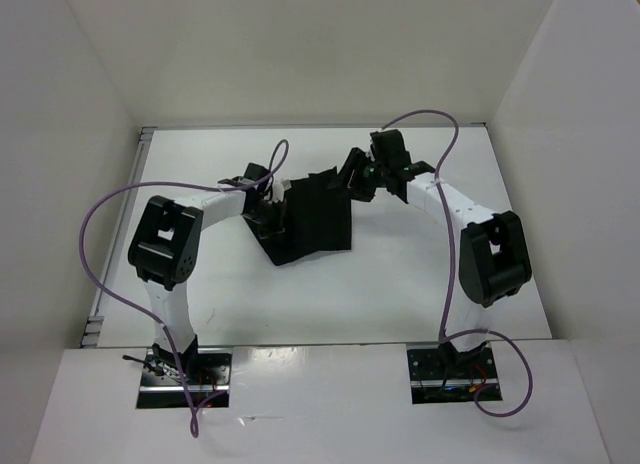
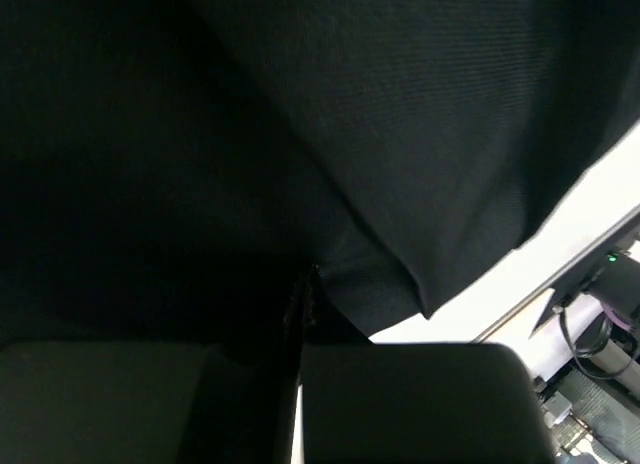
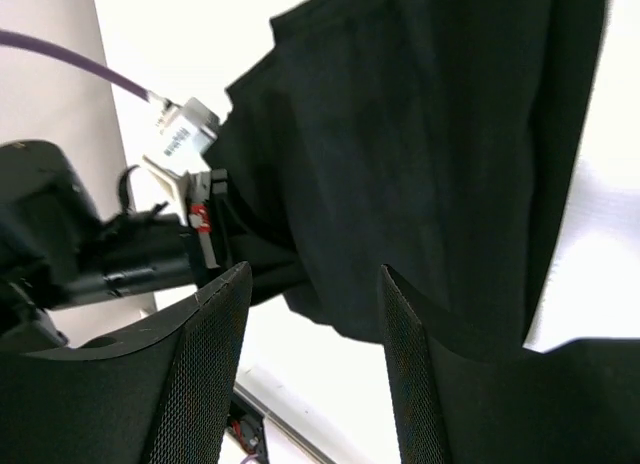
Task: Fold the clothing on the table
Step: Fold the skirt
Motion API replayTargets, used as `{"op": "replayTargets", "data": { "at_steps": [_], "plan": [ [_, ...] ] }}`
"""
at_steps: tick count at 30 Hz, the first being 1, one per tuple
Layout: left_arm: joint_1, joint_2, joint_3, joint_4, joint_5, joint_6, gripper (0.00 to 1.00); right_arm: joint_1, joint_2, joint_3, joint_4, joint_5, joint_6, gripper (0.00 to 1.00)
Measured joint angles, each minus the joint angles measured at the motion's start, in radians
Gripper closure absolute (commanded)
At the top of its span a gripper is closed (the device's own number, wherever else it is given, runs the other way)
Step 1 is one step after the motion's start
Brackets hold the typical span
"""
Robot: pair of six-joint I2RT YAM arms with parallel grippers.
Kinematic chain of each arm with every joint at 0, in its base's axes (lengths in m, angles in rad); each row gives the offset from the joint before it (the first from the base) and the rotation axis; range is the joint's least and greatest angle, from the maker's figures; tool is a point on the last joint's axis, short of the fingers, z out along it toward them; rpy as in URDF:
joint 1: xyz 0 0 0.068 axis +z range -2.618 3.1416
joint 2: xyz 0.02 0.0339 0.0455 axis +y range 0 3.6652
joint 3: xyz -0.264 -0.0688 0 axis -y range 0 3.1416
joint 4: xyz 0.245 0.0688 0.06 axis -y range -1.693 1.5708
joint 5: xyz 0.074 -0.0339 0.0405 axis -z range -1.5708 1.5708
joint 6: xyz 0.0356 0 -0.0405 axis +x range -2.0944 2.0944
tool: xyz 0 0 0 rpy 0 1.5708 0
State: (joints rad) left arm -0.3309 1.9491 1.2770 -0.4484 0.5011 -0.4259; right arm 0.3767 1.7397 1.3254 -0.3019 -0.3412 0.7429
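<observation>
The clothing (image 1: 315, 219), a black skirt, lies bunched in the middle of the white table (image 1: 400, 284). At its left edge my left gripper (image 1: 268, 196) is shut on the fabric. In the left wrist view the dark cloth (image 2: 420, 134) fills the frame and runs down into the shut left gripper (image 2: 300, 314). My right gripper (image 1: 358, 180) hovers at the skirt's upper right corner. It stands open (image 3: 312, 284), with both skirt and bare table (image 3: 310, 384) in view between its fingers. The right wrist view also shows the left gripper (image 3: 205, 229) at the cloth's edge.
White upright walls (image 1: 70, 184) close in the table on three sides. A thin metal rim (image 1: 143, 144) runs along the table's left edge. Purple cables (image 1: 100, 214) loop off both arms. The arm bases (image 1: 185, 374) sit at the near edge.
</observation>
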Motion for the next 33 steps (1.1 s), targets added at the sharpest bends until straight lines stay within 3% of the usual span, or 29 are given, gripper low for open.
{"op": "replayTargets", "data": {
  "at_steps": [8,9,12,13,17,18,27,33],
  "plan": [
    [-0.032,0.005,-0.041,0.017,-0.031,-0.021,1.0,-0.006,0.082,-0.003,0.034,-0.023,0.013,0.42],
    [-0.037,0.009,-0.032,0.013,-0.031,-0.022,0.96,-0.006,0.097,-0.005,0.033,-0.027,0.015,0.42],
    [-0.044,0.011,-0.005,-0.018,-0.045,-0.016,0.79,-0.006,0.117,-0.012,0.03,-0.039,0.018,0.42],
    [-0.045,0.011,0.018,-0.047,-0.056,-0.015,0.59,-0.006,0.116,-0.013,0.029,-0.041,0.017,0.42],
    [-0.039,-0.034,0.119,-0.112,-0.088,0.015,0.4,-0.006,0.064,-0.012,0.019,-0.031,0.004,0.4],
    [-0.029,-0.067,0.136,-0.118,-0.095,0.02,0.29,-0.006,0.039,-0.012,0.01,-0.021,-0.002,0.39],
    [0.067,-0.44,0.152,-0.078,-0.163,0.027,0.26,-0.116,-0.365,-0.09,-0.039,0.051,-0.036,0.36],
    [0.067,-0.543,-0.085,-0.071,-0.222,-0.01,0.25,-0.273,-0.566,-0.299,-0.097,0.073,-0.04,0.35]
  ]
}}
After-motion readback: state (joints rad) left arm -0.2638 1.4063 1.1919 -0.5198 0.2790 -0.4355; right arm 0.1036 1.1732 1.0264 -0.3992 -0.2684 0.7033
